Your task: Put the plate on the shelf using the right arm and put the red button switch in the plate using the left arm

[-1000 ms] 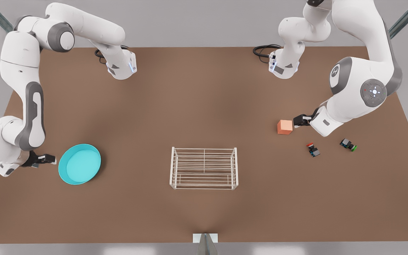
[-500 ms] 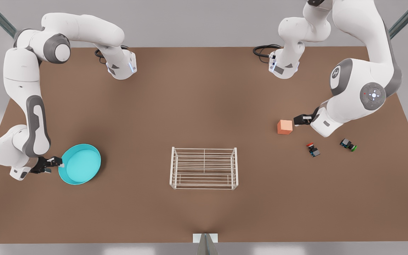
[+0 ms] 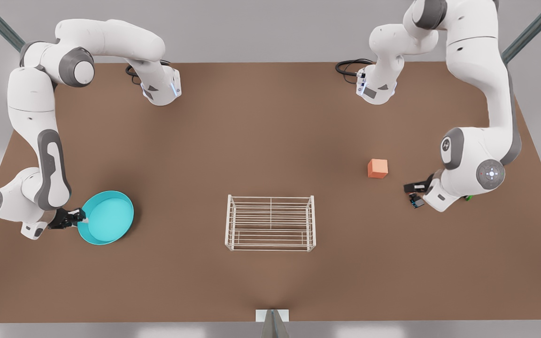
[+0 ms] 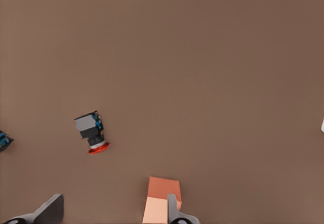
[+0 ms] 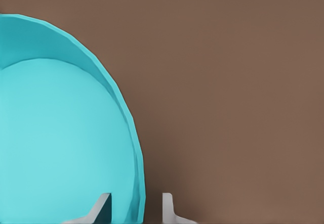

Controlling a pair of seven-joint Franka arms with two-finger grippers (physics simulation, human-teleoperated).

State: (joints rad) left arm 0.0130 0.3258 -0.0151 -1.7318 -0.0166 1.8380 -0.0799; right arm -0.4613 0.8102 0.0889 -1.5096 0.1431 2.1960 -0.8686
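Observation:
The turquoise plate [image 3: 109, 217] lies on the table at the front view's left. My right gripper [image 3: 81, 217] is at its outer edge, open, one finger inside the rim and one outside, as the right wrist view shows [image 5: 135, 207] with the plate [image 5: 55, 138] beside it. The white wire shelf [image 3: 270, 223] stands at the middle front. The red button switch [image 4: 92, 133] lies on the table. My left gripper [image 3: 414, 188] hovers over it, open [image 4: 111, 216]. In the front view just the switch's blue-grey end [image 3: 417, 202] peeks out.
An orange cube [image 3: 377, 168] sits behind the left gripper; in the left wrist view the cube [image 4: 162, 198] lies by one fingertip. A green-capped switch [image 3: 469, 197] peeks out from behind the left arm. Both arm bases stand at the table's far edge.
The left gripper has moved from beside the orange cube toward the table's front and now hovers over the red switch. The right gripper has slid in over the plate's rim.

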